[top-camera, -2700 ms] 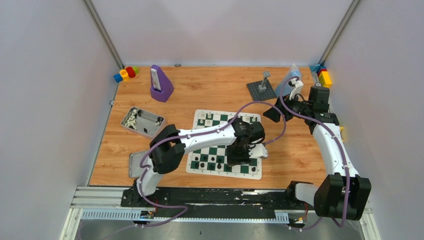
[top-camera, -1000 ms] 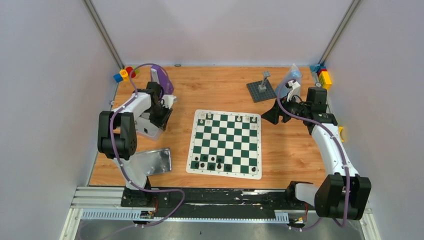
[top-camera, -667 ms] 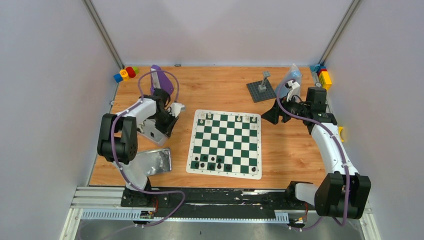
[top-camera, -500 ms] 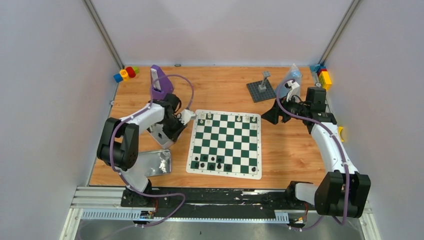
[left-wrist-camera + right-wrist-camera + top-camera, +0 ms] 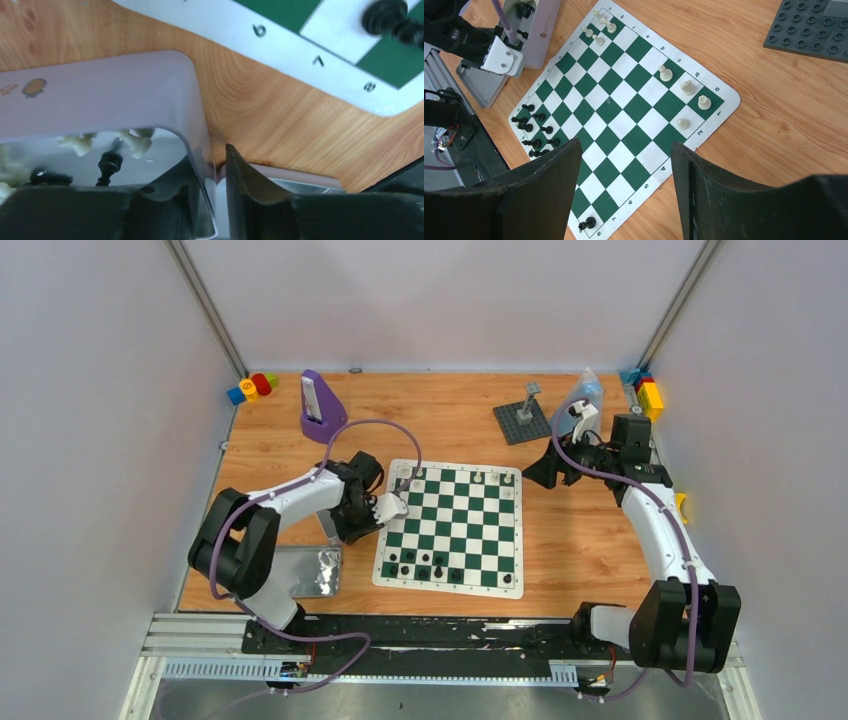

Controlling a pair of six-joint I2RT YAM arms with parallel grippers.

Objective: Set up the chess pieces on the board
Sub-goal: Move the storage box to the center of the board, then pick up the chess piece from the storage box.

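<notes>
Wooden surface point(image 5: 450, 420) inside grey walls point(image 5: 100, 440): one board point(image 5: 455, 525), one tin point(image 5: 100, 95), one lid point(image 5: 300, 572); left hand point(image 5: 212, 160) clamps the tin's wall, right hand point(image 5: 624, 150) gapes.

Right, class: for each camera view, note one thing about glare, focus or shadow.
Top external: even light, glare on the metal lid. Left wrist: the tin close up, hazy; left gripper dark, soft. Right wrist: board sharp; right gripper a dark, unlit foreground.

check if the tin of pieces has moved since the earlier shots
Yes. The tin, pinched at its wall by the left gripper, has slid right and nearer, away from the purple stand, toward the left edge of the board.
</notes>
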